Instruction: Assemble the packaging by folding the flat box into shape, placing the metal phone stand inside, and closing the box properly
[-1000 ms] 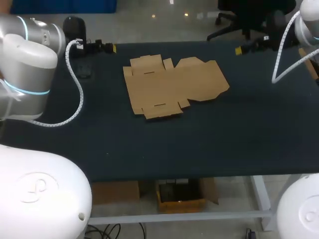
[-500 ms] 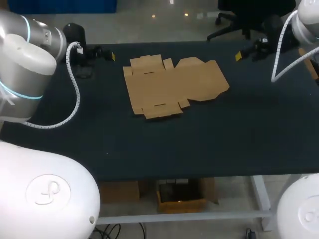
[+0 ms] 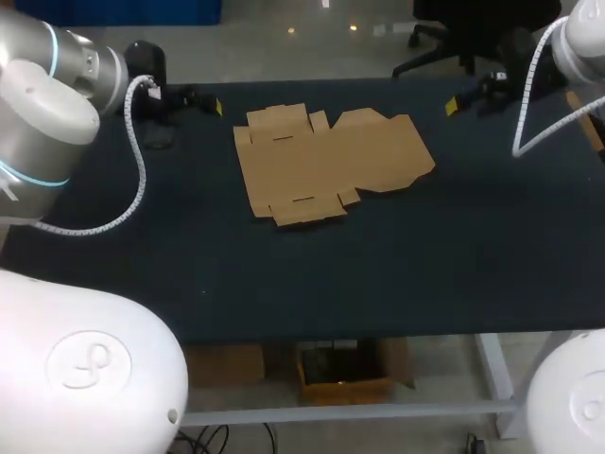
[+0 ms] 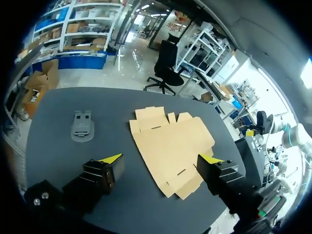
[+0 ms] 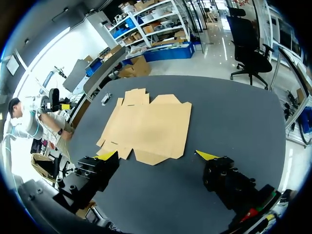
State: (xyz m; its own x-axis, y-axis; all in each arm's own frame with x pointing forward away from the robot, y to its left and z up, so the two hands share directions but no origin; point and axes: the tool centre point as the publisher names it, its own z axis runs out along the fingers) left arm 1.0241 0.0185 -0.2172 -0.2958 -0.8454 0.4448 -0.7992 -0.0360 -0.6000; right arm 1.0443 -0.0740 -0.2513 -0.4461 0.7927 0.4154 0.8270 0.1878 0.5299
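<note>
While both arms hang over the far side of the table (image 3: pixel 378 274), the left gripper (image 4: pixel 161 159) has its two yellow-tipped fingers spread wide apart, raised off the dark tabletop and touching no object. In the left wrist view the flat box (image 4: pixel 170 144) lies ahead of it on the table, more toward one finger than the other. The metal phone stand (image 4: pixel 82 126) lies flat ahead of the other finger. The stand is beside the box but apart from it, with bare tabletop between them.

The right gripper (image 5: pixel 157 155) is likewise spread wide, its fingers above the table and closed on nothing. In the right wrist view the flat box lies ahead of it, its near edge showing right by the left yellow tip and apart from the right one, and the stand shows only as a small grey shape on the box's far side.

In the head view the left gripper sits near the table's far left corner and the right gripper near its far right corner. The box is an unfolded brown cardboard sheet with its flaps and tabs spread out, lying flat in the middle of the table's far half, between the two grippers. The stand is a dark shape near the left gripper, hard to make out against the tabletop.
</note>
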